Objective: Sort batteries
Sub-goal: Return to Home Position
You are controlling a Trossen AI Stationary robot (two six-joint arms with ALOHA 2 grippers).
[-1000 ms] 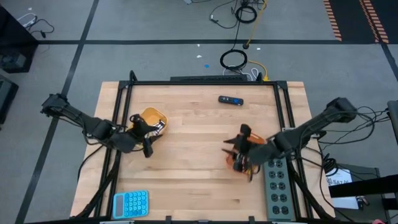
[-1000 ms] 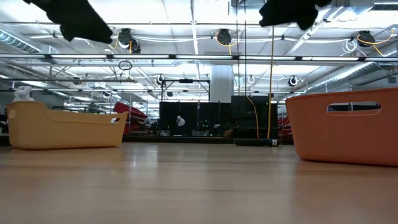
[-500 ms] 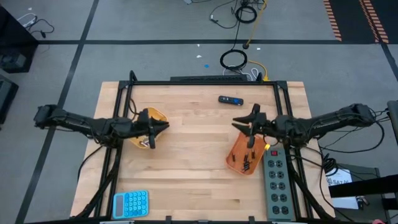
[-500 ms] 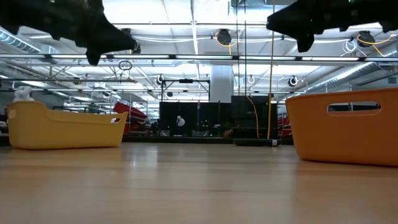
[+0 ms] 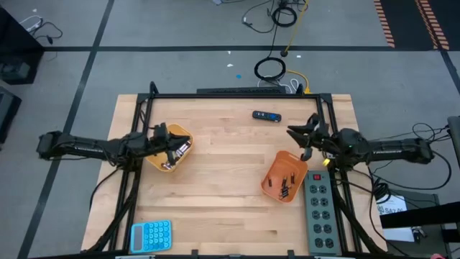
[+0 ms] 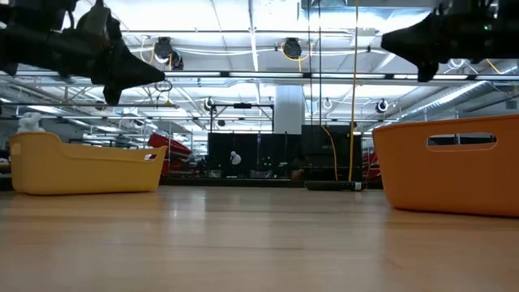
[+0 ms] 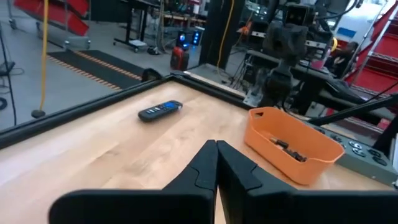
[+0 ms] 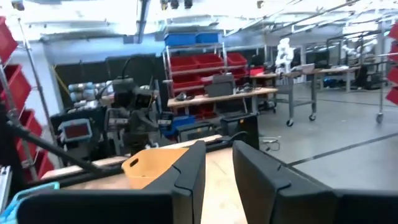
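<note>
We should lift both arms back slowly, clear of the orange bin (image 5: 279, 165). The left arm (image 5: 86, 146) has jaws clenched on nothing, over the yellow bin (image 5: 185, 134), far from it. The right arm (image 5: 388, 150) has jaws partly shut, near it. Dark batteries (image 5: 284, 187) lie inside it, silver batteries (image 5: 175, 151) in the yellow bin. The counter (image 5: 223, 180) is smooth wood, the room a bright workshop.
</note>
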